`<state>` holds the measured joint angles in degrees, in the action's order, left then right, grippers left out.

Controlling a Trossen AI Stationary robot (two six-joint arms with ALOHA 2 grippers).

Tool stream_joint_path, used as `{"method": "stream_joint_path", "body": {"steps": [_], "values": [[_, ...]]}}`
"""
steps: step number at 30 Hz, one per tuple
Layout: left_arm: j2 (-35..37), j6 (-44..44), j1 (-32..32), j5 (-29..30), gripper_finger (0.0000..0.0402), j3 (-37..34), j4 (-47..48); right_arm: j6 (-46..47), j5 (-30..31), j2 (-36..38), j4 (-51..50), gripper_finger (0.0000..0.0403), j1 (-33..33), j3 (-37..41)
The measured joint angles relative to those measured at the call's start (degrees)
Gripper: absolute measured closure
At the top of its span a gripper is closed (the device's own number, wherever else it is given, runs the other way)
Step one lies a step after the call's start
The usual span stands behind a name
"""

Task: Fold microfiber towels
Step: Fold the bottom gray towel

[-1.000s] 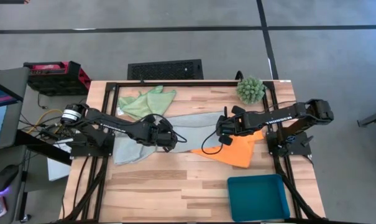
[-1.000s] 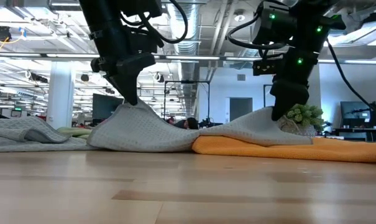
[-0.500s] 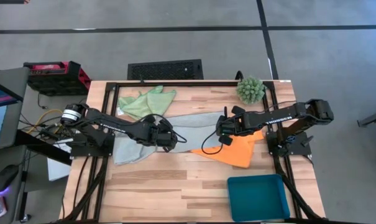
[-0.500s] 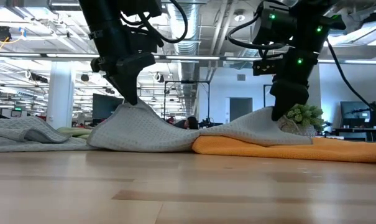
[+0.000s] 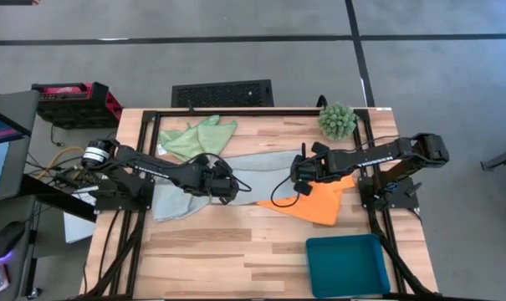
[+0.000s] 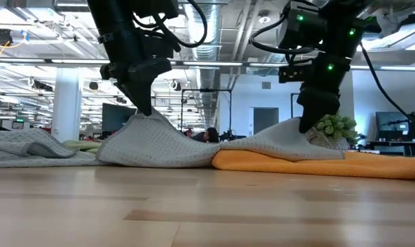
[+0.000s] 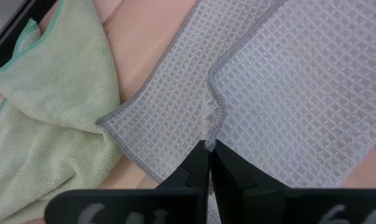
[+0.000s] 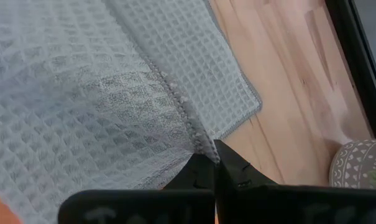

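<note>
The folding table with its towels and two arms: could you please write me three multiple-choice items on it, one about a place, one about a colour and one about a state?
1. Where on the table is the teal tray?
A. near corner on the right arm's side
B. far corner beside the green towel
C. centre, under the arms

2. What colour is the towel partly under the grey towel's right end?
A. red
B. orange
C. black

3. How are the two hands?
A. both wide open
B. both shut on the grey towel
C. both raised clear, empty

Answers:
1 A, the teal tray lies there.
2 B, the orange towel shows beneath the grey towel.
3 B, the left hand and right hand each pinch its hem.
</note>
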<state>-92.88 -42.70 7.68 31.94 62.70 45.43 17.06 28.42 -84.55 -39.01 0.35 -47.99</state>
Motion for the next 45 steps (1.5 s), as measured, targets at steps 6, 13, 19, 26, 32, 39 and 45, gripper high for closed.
{"method": "stream_joint_path", "body": {"steps": [6,13,19,26,32,39,45], "values": [[0.0,-0.59,-1.28,0.52,0.0401,0.0,0.0,-0.42,0.13,0.0,1.34,0.0396,-0.16,0.0],[0.0,-1.31,-3.59,2.06,0.0401,0.0,0.09,-0.44,2.41,0.0,1.37,0.0396,-1.27,0.0],[0.0,-1.18,-5.93,2.39,0.0401,0.0,0.45,-1.61,5.36,0.0,3.32,0.0396,-4.2,0.0],[0.0,-1.49,-8.0,3.04,0.0401,0.0,0.66,-4.35,5.5,-0.17,5.36,0.0396,-8.7,0.0],[0.0,-2.58,-9.19,0.01,0.0401,0.0,0.57,-5.6,2.88,-0.17,5.36,0.0396,-11.19,0.0],[0.0,-5.91,-9.85,0.12,0.0394,0.0,0.5,-5.57,0.96,-0.18,6.64,0.0372,-13.11,0.0],[0.0,-5.64,-11.38,0.15,0.0346,0.0,0.5,-7.9,0.96,-0.2,11.51,0.0332,-14.73,0.0]]}}
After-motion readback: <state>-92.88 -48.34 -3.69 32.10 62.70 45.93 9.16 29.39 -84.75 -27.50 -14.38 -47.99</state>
